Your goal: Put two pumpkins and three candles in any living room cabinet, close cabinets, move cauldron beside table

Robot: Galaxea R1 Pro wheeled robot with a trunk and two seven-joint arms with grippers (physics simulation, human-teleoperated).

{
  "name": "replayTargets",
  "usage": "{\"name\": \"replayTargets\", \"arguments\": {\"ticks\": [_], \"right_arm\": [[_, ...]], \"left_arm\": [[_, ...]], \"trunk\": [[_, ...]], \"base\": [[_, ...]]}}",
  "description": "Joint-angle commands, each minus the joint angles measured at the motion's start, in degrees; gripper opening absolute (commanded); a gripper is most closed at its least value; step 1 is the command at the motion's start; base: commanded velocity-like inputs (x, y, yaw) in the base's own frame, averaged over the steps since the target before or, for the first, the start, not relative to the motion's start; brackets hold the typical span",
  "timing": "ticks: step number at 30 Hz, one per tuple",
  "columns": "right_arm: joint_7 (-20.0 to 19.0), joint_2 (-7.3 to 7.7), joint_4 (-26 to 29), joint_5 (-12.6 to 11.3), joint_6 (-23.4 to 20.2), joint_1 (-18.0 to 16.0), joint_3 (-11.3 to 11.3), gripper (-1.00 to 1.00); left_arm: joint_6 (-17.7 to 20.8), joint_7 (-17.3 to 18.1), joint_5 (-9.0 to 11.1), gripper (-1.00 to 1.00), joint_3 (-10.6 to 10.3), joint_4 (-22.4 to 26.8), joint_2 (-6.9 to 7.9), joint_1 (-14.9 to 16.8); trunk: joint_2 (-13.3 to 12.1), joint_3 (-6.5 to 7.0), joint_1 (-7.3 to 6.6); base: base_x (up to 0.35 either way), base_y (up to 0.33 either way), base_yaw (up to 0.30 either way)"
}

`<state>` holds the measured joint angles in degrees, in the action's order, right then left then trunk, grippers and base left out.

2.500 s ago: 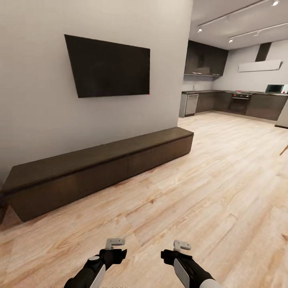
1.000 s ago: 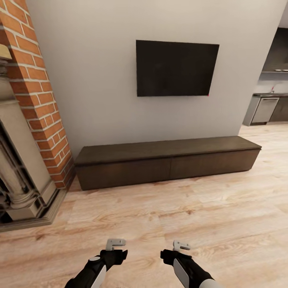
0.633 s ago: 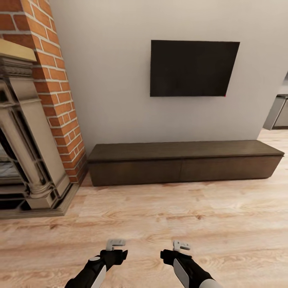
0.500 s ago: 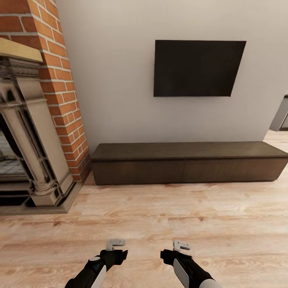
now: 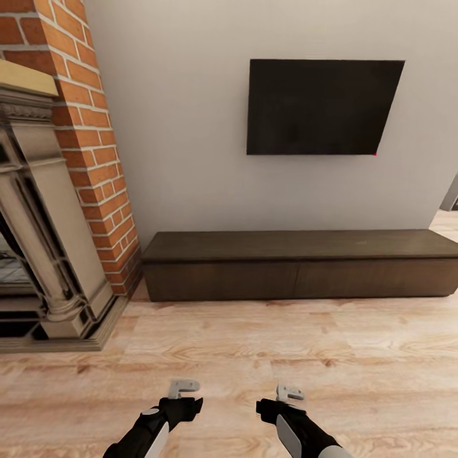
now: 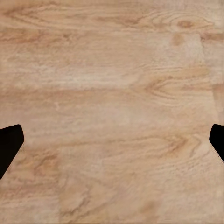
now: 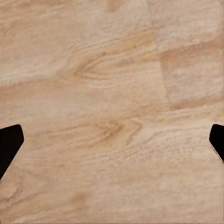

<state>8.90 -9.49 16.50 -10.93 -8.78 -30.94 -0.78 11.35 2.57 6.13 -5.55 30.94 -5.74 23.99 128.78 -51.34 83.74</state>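
Head view: nearest, the left gripper (image 5: 184,385) and right gripper (image 5: 290,392) hang low over the plank floor (image 5: 254,343), side by side and apart. Both wrist views look down on bare planks, with the dark fingertips (image 6: 9,144) (image 7: 9,144) spread to the frame edges, released and grasping nothing. Farther off, the cabinet (image 5: 299,264) stands against the wall, its fronts shut, left end near the brick fireplace (image 5: 57,191). Above it hangs a dark TV (image 5: 321,107).

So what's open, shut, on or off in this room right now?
cabinet: both drawer fronts shut, top bare
television: screen dark
left gripper: open, empty
right gripper: open, empty
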Motion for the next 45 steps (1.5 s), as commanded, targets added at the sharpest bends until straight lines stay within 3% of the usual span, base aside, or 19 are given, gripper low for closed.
{"name": "replayTargets", "arguments": {"ticks": [1,11,14,17,21,33,37,39,40,43,44,45], "right_arm": [[0.3,0.0,0.1,-0.5,0.1,0.0,-0.1,1.0],[0.7,-0.02,-0.1,-0.8,8.9,0.0,0.2,1.0],[0.8,0.04,-0.2,-2.9,14.1,0.2,0.4,1.0],[0.7,0.13,-0.2,-5.8,16.2,0.2,0.4,1.0],[0.7,0.27,-0.2,-8.5,17.1,0.3,0.4,1.0],[0.3,0.31,-2.6,-9.2,17.5,0.3,0.4,1.0],[0.2,0.41,-3.6,-9.3,17.7,0.3,0.4,1.0],[0.2,0.42,-3.6,-9.3,18.1,0.3,0.4,1.0],[0.2,0.46,-3.5,-9.3,18.0,0.2,0.4,1.0],[-1.4,0.45,-3.4,-9.3,15.8,0.2,0.6,1.0],[-2.3,0.45,-3.4,-9.3,15.1,0.2,0.6,1.0],[-4.9,0.45,-3.3,-9.5,13.8,0.2,0.8,1.0]], "left_arm": [[0.3,0.0,0.6,1.0,-0.2,0.1,0.03,0.0],[0.3,0.0,0.5,1.0,-0.2,0.2,0.09,0.0],[0.3,0.0,0.5,1.0,-0.1,0.5,0.24,0.0],[0.3,0.1,0.5,1.0,-0.1,0.6,0.33,0.0],[0.3,0.1,0.5,1.0,-0.1,0.7,0.37,0.0],[0.3,0.2,0.6,1.0,0.0,1.1,0.56,0.0],[1.0,1.7,1.7,1.0,1.1,5.8,2.38,-0.2],[2.8,2.9,2.9,1.0,1.4,9.4,3.26,-0.3],[5.6,3.8,3.7,1.0,1.5,12.3,3.78,-0.3],[20.7,5.9,5.7,1.0,1.7,24.3,5.45,-0.3],[23.4,6.2,5.9,1.0,1.7,26.6,5.84,-0.3],[28.4,7.1,6.3,1.0,1.8,31.0,6.7,-0.3]], "trunk": [[0.0,-0.06,0.02],[0.0,-0.06,0.02],[0.0,-0.06,0.02],[0.0,-0.06,0.02],[0.0,-0.06,0.02],[0.0,-0.06,0.02],[0.0,-0.06,0.02],[0.0,-0.06,0.02],[0.0,-0.06,0.02],[0.0,-0.06,0.02],[0.0,-0.06,0.02],[0.0,-0.06,0.02]], "base": [[0.269,0.0,0.0],[0.118,0.0,0.0],[0.007,0.0,0.0],[0.002,0.0,0.0],[0.0,0.0,0.0],[0.0,0.0,0.0],[0.0,0.0,0.0],[0.0,0.0,0.0],[0.0,0.0,0.0],[0.0,0.0,0.0],[0.0,0.0,0.0],[0.0,0.0,0.0]]}}
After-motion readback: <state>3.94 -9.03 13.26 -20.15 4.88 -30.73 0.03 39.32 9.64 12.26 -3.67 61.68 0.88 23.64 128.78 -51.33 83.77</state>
